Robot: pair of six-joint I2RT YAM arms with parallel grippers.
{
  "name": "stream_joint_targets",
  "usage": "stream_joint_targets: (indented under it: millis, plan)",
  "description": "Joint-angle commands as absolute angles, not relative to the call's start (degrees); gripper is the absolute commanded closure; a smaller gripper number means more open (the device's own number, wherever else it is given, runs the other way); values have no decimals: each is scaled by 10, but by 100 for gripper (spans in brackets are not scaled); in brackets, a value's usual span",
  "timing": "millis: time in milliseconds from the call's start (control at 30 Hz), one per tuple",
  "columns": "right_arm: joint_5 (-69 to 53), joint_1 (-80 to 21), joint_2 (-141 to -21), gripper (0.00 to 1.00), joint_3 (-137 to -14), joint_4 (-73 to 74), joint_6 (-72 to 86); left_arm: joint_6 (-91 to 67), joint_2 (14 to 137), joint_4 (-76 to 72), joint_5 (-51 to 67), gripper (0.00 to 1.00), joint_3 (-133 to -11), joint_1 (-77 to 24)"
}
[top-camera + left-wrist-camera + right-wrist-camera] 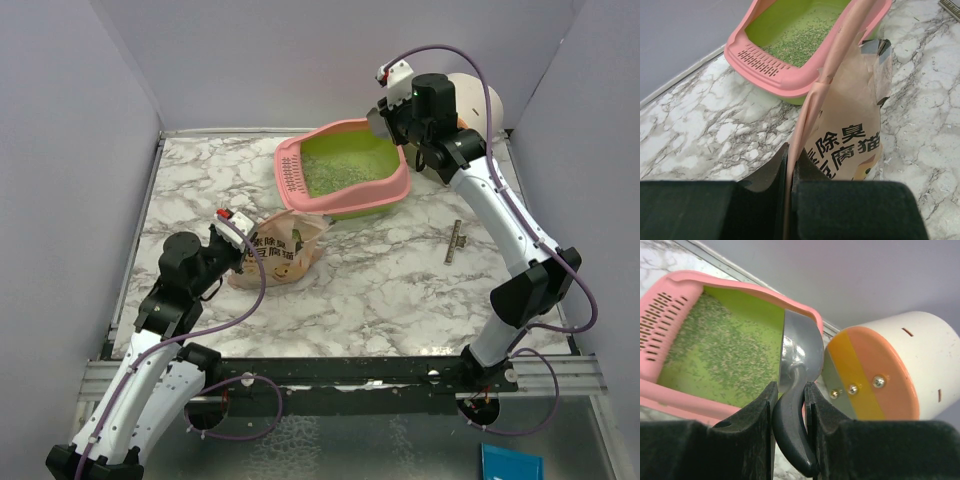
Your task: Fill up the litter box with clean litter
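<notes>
Scoop [799,352] over litter box [680,401] rim, beside cabinet [890,375]

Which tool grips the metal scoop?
The right tool, clamped on the scoop by the litter box; the left tool pinches the pouch instead.

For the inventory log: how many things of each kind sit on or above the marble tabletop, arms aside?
Litter box: 1
Litter pouch: 1
Metal scoop: 1
Round cabinet: 1
Small dark strip: 1
Total: 5
</notes>
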State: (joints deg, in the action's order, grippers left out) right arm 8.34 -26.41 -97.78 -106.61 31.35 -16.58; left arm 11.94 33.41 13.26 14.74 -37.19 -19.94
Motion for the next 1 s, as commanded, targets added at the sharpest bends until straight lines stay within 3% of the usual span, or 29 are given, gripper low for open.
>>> stream_joint_targets:
  millis: [0,200,467,967]
  plan:
    - [10,-265,-949,99,-1141,360,-85,121,340,77,187,100,-409,-200]
    - [-112,-264,-940,99,-1214,494,8,146,353,98,187,100,-439,-200]
    - [-272,-265,-872,99,-1131,522,54,122,330,77,156,100,-434,-200]
    - [-346,-283,-794,99,-981,488,63,89,342,81,188,100,-421,-200]
